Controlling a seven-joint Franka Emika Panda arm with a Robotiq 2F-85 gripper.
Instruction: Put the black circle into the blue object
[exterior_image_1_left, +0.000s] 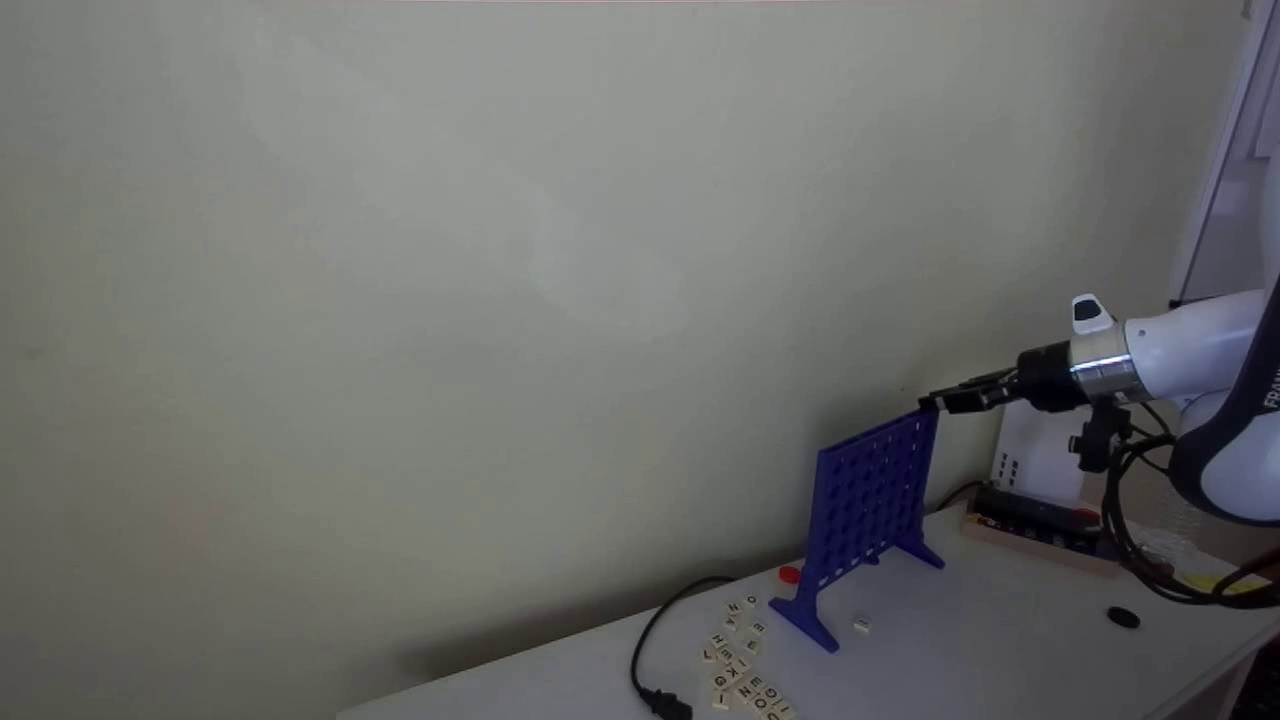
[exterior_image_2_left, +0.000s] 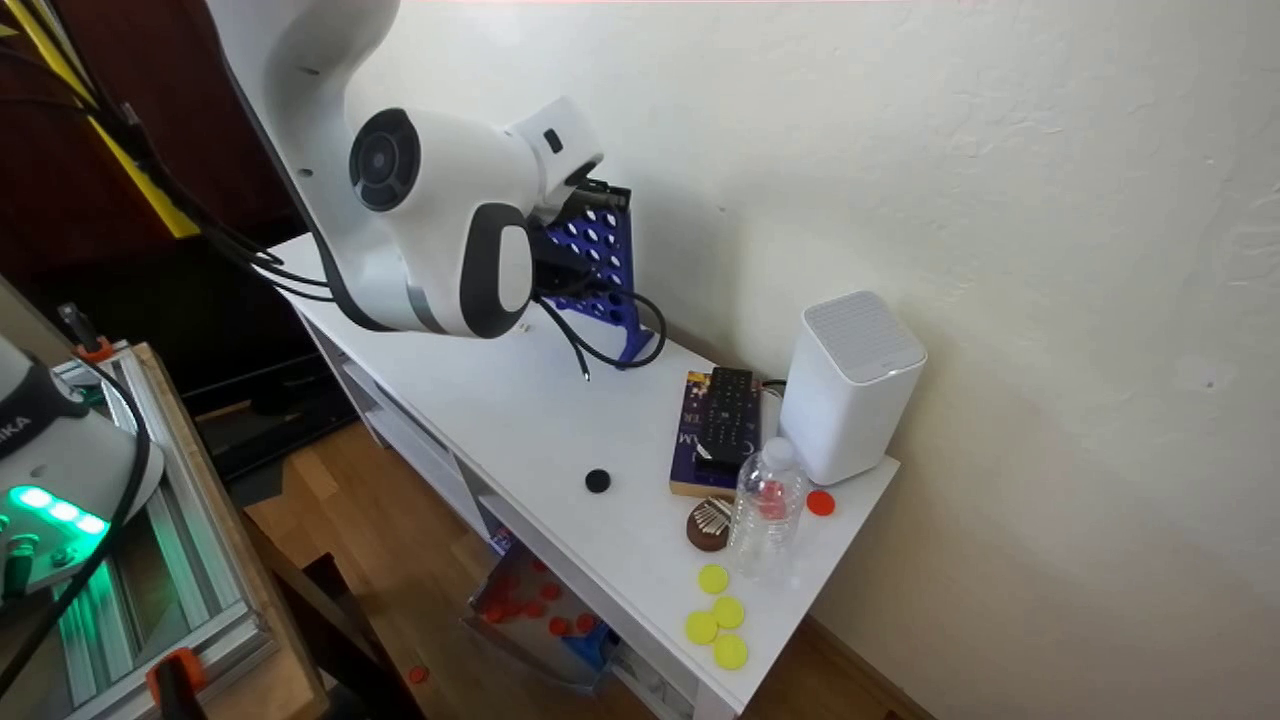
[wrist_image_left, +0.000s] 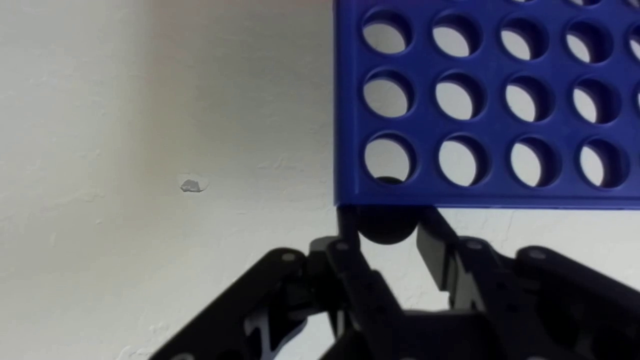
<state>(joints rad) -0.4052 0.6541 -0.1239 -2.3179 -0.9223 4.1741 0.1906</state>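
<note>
The blue object (exterior_image_1_left: 872, 490) is an upright grid on feet on the white table; in the wrist view it (wrist_image_left: 422, 125) fills the upper right. My gripper (exterior_image_1_left: 932, 403) is at one top corner of it. In the wrist view my gripper's fingers (wrist_image_left: 390, 227) are at the sides of a black circle (wrist_image_left: 387, 231). This disc overlaps the frame's top edge, and a sliver shows through the corner hole. I cannot tell if it sits inside the slot or behind the frame. In an exterior view the grid (exterior_image_2_left: 618, 255) is partly hidden by the arm.
Another black disc (exterior_image_2_left: 597, 481) lies on the table (exterior_image_2_left: 480, 400). A book (exterior_image_2_left: 690, 430) with a remote (exterior_image_2_left: 728, 415), a bottle (exterior_image_2_left: 765, 515), a white box (exterior_image_2_left: 850, 385) and yellow discs (exterior_image_2_left: 729, 652) stand nearby. Letter tiles (exterior_image_1_left: 735, 672) and a cable (exterior_image_1_left: 637, 650) lie beyond the grid.
</note>
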